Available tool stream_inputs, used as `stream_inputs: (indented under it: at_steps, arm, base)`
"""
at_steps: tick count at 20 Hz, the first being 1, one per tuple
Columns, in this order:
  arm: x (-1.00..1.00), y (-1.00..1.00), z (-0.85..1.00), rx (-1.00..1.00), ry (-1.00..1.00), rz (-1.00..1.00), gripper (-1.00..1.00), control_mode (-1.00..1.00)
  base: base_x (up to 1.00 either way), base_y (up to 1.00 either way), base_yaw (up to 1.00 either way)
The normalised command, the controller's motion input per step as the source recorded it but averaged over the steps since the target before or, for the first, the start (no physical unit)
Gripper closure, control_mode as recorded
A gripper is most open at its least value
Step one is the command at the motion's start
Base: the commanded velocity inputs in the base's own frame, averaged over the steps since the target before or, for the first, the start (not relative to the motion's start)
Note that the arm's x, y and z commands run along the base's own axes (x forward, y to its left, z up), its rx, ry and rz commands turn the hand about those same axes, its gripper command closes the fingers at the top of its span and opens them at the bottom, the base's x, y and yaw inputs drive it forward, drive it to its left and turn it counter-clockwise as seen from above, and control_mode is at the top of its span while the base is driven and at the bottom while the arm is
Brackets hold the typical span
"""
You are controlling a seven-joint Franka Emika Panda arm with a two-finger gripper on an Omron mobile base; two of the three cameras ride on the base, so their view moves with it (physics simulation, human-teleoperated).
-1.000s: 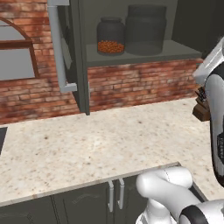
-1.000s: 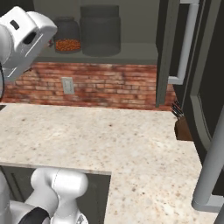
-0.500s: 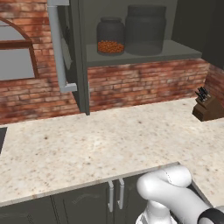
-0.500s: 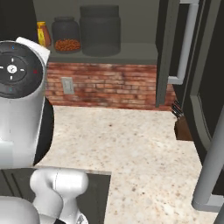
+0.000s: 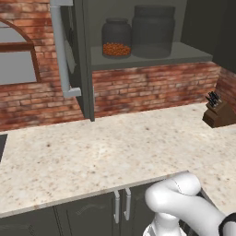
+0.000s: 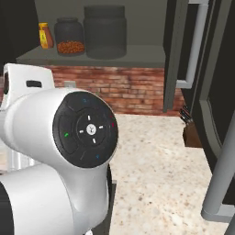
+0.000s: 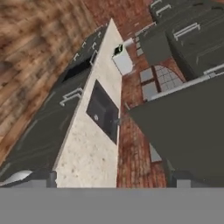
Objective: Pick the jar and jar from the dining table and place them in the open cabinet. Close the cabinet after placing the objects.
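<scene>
Both jars stand on the cabinet shelf (image 5: 152,57), so by the look of it placing is done and closing the doors is the step in hand; the next move calls for reaching the open left door (image 5: 82,60) at nine o'clock of the jars and swinging it shut by its bar handle (image 5: 61,50). The small jar (image 5: 116,38) holds orange-red granules; the big grey jar (image 5: 153,30), just beside it at three o'clock, looks frosted, its contents unclear. The gripper's jaws stand wide with nothing held.
</scene>
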Motion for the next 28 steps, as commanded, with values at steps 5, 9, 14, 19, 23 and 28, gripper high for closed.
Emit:
stream_inputs:
  at_steps: [5,9,14,19,23,28]
  arm:
    - [-0.01,-0.52,-0.31,0.00,-0.48,-0.09,-1.00,-1.00]
    - [0.00,-0.49,-0.42,0.00,-0.50,-0.24,-1.00,-1.00]
    - [0.00,-0.41,-0.45,0.00,-0.40,-0.35,-1.00,-1.00]
    - [0.00,-0.53,-0.01,0.00,-0.11,-0.33,-1.00,-1.00]
    - [0.16,-0.42,0.04,0.00,-0.01,-0.26,-1.00,-1.00]
    - [0.31,-0.25,0.20,0.00,0.00,-0.10,-1.00,-1.00]
  base:
    - [0.00,0.00,0.00]
    - [0.00,0.00,0.00]
    - [0.00,0.00,0.00]
    - [0.00,0.00,0.00]
    - [0.00,0.00,0.00]
    - [0.00,0.00,0.00]
